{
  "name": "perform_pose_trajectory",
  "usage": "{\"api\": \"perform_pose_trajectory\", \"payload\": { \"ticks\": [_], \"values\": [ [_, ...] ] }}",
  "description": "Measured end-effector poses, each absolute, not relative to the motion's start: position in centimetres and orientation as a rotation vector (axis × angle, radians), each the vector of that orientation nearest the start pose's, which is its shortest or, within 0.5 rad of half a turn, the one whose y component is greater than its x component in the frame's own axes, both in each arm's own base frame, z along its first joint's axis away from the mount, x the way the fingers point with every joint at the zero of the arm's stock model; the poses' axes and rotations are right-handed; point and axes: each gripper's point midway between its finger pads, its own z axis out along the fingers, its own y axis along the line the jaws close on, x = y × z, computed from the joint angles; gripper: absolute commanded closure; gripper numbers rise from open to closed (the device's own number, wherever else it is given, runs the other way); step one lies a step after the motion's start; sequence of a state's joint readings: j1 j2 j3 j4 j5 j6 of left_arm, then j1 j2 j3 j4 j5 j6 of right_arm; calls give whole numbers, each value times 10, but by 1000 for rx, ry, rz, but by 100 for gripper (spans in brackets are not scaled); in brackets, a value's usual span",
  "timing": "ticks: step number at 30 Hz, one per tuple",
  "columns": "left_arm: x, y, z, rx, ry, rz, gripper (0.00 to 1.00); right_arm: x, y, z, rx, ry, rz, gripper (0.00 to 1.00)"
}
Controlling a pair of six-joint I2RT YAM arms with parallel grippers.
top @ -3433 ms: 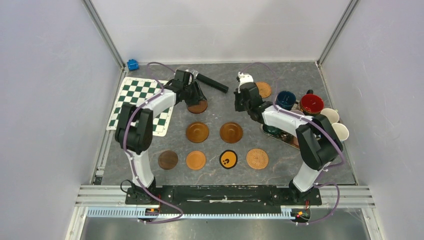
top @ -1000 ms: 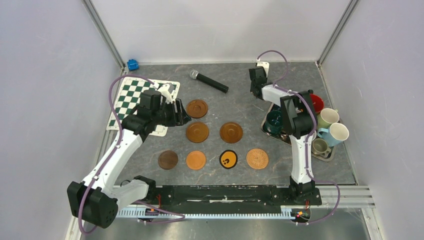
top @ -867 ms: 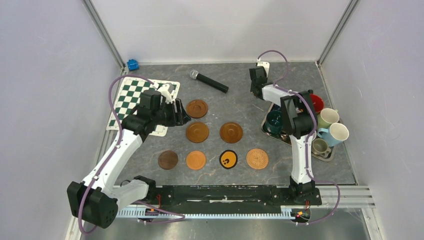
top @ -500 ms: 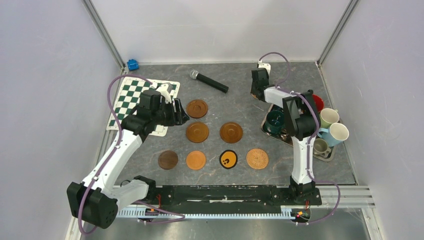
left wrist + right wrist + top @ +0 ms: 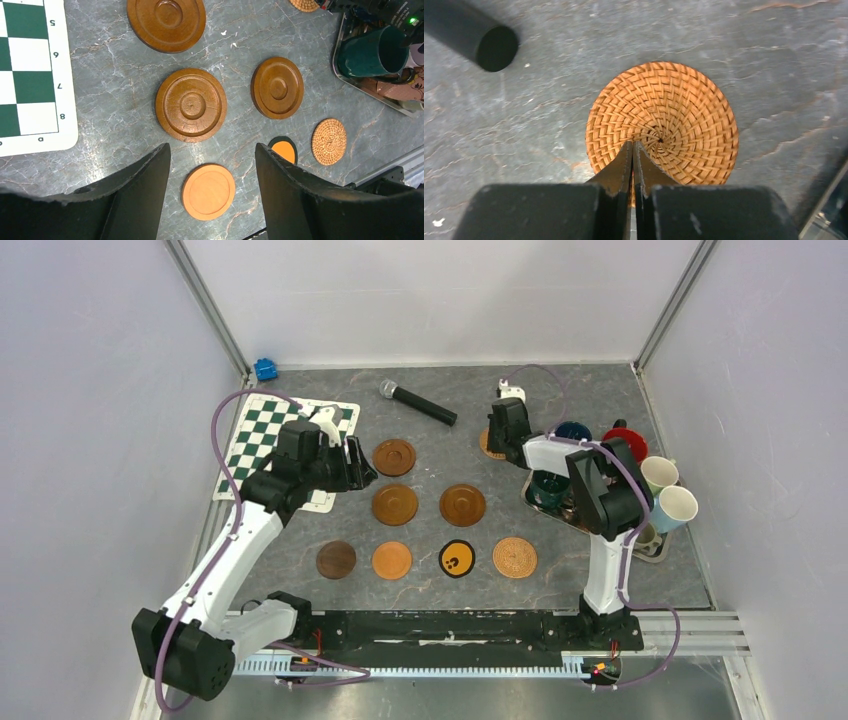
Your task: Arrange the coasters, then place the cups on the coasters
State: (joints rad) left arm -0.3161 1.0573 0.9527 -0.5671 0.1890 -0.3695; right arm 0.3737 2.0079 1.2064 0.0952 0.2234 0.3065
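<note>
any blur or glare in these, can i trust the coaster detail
Top external view: even, soft light, faint shadows, no motion blur, but the coasters look small there. Left wrist view: the grooved wooden coaster is sharp with a mild sheen; the left gripper is near-black and featureless. Right wrist view: the woven coaster has a crisp weave; the shut right gripper is dark against it.

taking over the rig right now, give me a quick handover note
Left claw: open, empty, hovering over the laid-out coasters.
Right claw: shut, tips over the centre of a woven coaster near the tray.
Done: seven coasters laid out, three grooved wood ones and a near row of four.
Left: place that eighth coaster, then move all cups from the tray onto coasters.
</note>
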Motion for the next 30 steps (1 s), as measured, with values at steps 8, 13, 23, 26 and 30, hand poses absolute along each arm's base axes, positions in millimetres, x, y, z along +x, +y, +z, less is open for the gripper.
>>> {"api": "perform_pose_trajectory", "payload": {
  "ticks": [8,13,23,26,30],
  "values": [
    [277,-140,197,42,2287,-573,30,463,217,28,-73,2260,238,100],
    [276,-140,200,42,2277,-573,30,448,249,27,-127,2263,304,100],
    [275,-139,202,42,2268,-573,29,451,259,27,-130,2246,320,100],
    [275,-139,202,42,2266,-572,29,452,257,27,-131,2241,292,100],
    [275,-139,202,41,2267,-572,29,455,255,27,-130,2238,274,100]
  ]
}}
